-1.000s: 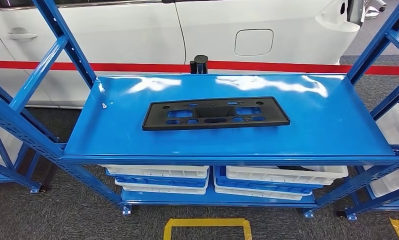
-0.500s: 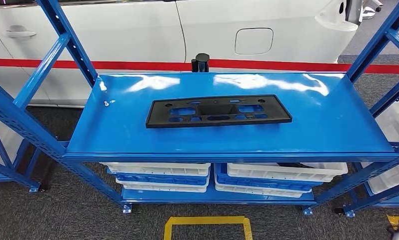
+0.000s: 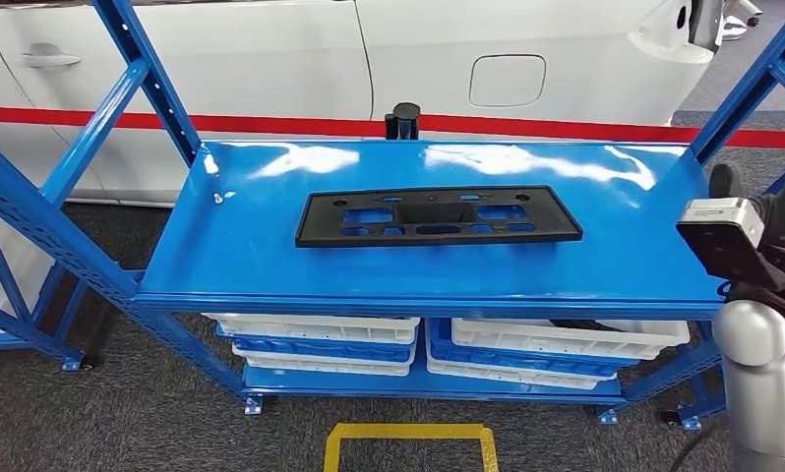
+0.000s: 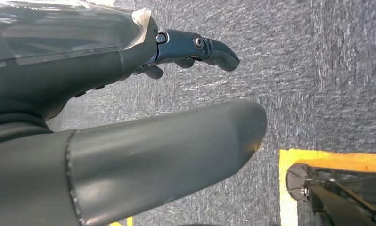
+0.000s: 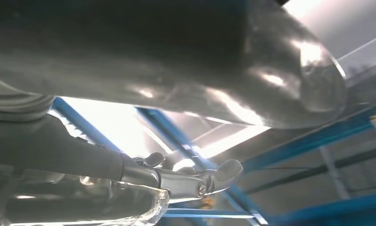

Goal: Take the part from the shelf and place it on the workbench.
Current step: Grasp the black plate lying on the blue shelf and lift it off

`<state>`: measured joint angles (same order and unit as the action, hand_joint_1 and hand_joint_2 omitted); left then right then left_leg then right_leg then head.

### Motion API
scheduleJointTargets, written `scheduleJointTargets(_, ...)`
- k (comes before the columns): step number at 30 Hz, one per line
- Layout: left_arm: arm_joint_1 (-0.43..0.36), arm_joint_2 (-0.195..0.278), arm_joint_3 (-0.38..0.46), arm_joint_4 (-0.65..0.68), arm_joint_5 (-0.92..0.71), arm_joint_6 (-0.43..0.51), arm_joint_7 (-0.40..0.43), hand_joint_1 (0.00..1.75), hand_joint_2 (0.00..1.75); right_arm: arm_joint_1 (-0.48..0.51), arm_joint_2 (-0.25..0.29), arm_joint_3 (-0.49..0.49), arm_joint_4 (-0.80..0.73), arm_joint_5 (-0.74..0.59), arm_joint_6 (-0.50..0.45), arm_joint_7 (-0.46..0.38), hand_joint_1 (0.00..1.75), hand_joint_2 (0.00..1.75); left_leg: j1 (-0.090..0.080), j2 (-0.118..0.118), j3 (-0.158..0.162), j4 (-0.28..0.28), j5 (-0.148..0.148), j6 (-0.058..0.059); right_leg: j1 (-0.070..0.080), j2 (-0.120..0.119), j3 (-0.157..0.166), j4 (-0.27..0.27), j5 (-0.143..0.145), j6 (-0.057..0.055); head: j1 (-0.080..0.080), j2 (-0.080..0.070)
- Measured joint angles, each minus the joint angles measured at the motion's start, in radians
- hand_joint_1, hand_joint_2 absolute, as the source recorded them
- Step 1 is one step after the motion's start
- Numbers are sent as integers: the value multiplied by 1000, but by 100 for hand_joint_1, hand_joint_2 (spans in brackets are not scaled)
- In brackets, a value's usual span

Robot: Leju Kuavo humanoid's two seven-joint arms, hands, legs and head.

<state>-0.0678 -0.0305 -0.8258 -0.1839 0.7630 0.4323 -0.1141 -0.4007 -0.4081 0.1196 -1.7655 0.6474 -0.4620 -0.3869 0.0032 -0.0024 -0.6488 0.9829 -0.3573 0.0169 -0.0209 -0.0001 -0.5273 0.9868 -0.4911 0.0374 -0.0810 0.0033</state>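
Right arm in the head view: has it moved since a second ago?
Yes. The right arm has risen into view beside the right end of the blue shelf; the black part lies untouched.

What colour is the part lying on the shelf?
Black: the part stands out against the glossy blue shelf, best in the head view.

- We see the part (image 3: pixel 438 216) lying flat mid-shelf (image 3: pixel 221 265).
- Stacked trays (image 3: pixel 320 339) sit underneath.
- Car (image 3: pixel 418 49) behind the shelf.
- Our right arm (image 3: pixel 762 364) is beside its right end.
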Motion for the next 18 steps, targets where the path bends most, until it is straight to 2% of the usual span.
scheduleJointTargets(6,0,-4,-1,0,0,-2,5,0,0,-22,-7,58,-17,10,0,9,0,0,-1,-1,-1,0,0,1,0,0,2,0,0,0,0,0)
scheduleJointTargets(18,0,-5,-4,0,1,-2,11,0,0,-35,-12,92,-21,11,11,13,0,0,-1,-1,-3,0,2,2,0,0,5,0,1,1,0,0)
